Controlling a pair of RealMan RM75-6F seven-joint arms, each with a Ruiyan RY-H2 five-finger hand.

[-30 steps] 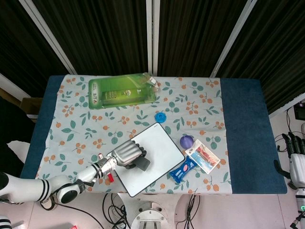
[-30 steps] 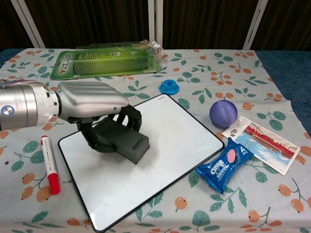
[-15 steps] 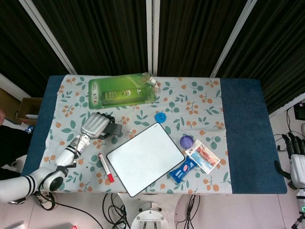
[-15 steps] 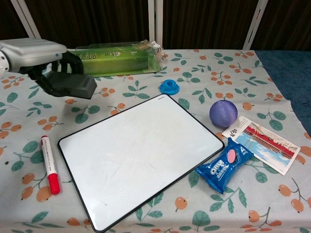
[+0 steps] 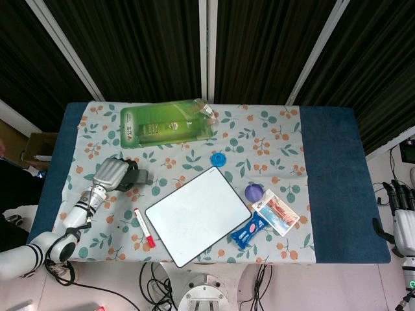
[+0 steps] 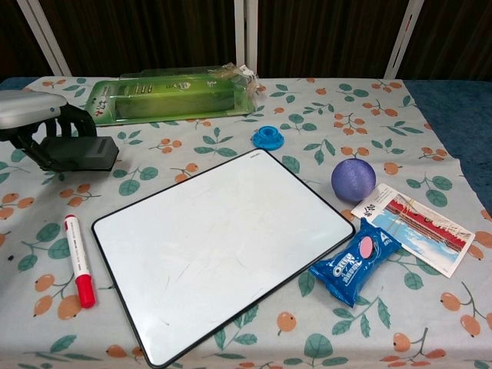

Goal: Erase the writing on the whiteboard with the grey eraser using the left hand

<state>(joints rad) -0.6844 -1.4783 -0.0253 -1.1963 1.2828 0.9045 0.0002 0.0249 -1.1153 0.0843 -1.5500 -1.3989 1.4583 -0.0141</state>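
Note:
The whiteboard (image 5: pixel 197 214) (image 6: pixel 219 238) lies tilted near the table's front edge, its white surface bare of writing apart from faint smudges. My left hand (image 5: pixel 111 173) (image 6: pixel 31 115) is off the board, to its left over the flowered cloth, and grips the grey eraser (image 5: pixel 135 179) (image 6: pixel 83 153). The eraser sits low, at or just above the cloth. My right hand (image 5: pixel 403 217) hangs off the table at the far right edge of the head view, holding nothing, with its fingers held close together.
A red marker (image 5: pixel 144 227) (image 6: pixel 79 260) lies left of the board. Behind it are a green package (image 5: pixel 167 122) (image 6: pixel 173 94) and a blue cap (image 5: pixel 218 158) (image 6: pixel 268 137). On the right lie a purple ball (image 6: pixel 354 179), a blue snack pack (image 6: pixel 354 260) and a leaflet (image 6: pixel 417 224).
My left hand carried the eraser off the whiteboard, first up to the far left, then further left and down towards the cloth. The board now lies uncovered.

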